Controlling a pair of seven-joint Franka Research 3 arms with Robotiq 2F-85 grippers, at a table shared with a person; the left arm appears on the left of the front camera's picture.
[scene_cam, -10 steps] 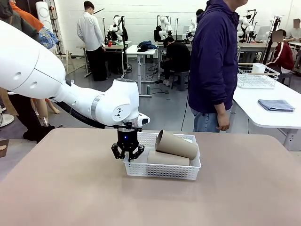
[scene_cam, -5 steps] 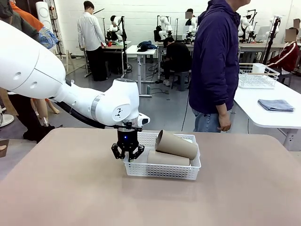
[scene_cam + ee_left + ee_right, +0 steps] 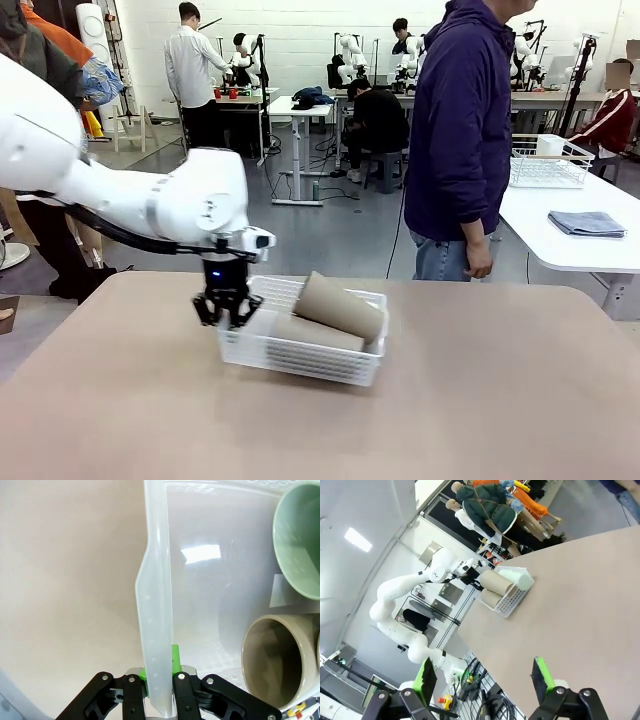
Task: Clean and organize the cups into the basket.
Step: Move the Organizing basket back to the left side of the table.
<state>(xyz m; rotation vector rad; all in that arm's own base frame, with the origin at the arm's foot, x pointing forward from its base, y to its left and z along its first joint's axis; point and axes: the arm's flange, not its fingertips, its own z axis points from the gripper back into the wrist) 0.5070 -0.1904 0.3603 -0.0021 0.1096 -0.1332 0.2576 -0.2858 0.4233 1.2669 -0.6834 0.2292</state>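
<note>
Left of frame centre in the front view, the basket sits on the desk with brown cups lying inside; the left wrist view adds a mint-green cup at upper right. The left hand is clamped on the basket's end rim, its green pads pressing the wall. The right hand stands wide and empty. Loading appears complete; only positioning the basket seems left. No legible writing or brand is visible.

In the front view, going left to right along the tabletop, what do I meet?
Black left gripper clamped on the basket's end wall → white lattice plastic basket → brown cardboard cup lying tilted on top → bare tan table.
</note>
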